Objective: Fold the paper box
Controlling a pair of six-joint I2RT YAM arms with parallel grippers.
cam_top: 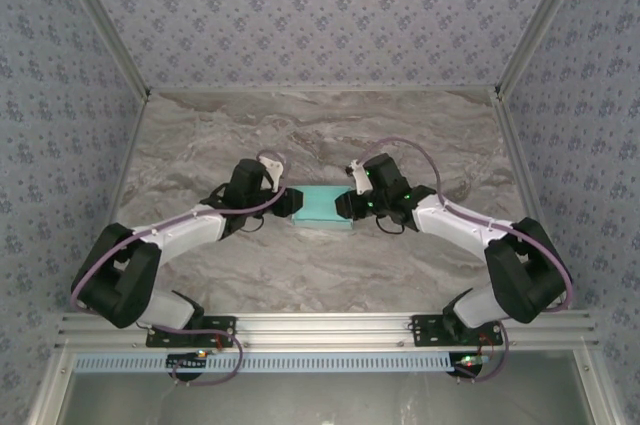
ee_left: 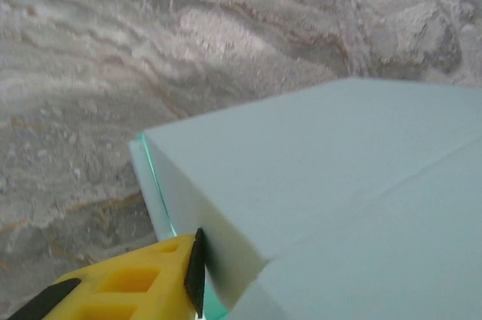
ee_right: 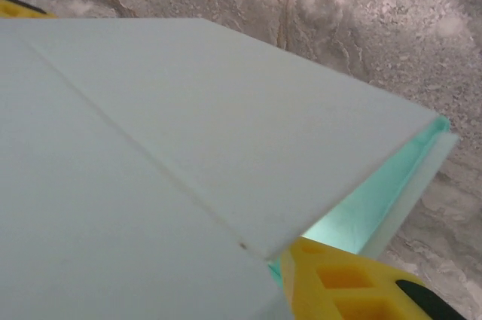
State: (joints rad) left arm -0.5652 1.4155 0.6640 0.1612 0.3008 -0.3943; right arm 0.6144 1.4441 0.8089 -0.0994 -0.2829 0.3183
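The paper box (cam_top: 322,207) is a small pale cyan-blue box lying on the table's middle, between my two grippers. My left gripper (cam_top: 290,203) is at its left end. In the left wrist view the box (ee_left: 324,184) bulks large, and a yellow finger (ee_left: 135,286) presses its black pad against the box's side wall; the other finger is hidden behind the card. My right gripper (cam_top: 346,207) is at the right end. In the right wrist view a top flap of the box (ee_right: 188,124) stands slightly lifted, showing a bright cyan inside, with a yellow finger (ee_right: 346,282) tucked against the edge below it.
The marble-patterned table (cam_top: 320,135) stretches around the box on all sides. Patterned walls (cam_top: 60,65) close in the left, right and back. An aluminium rail (cam_top: 320,325) carrying both arm bases runs along the near edge.
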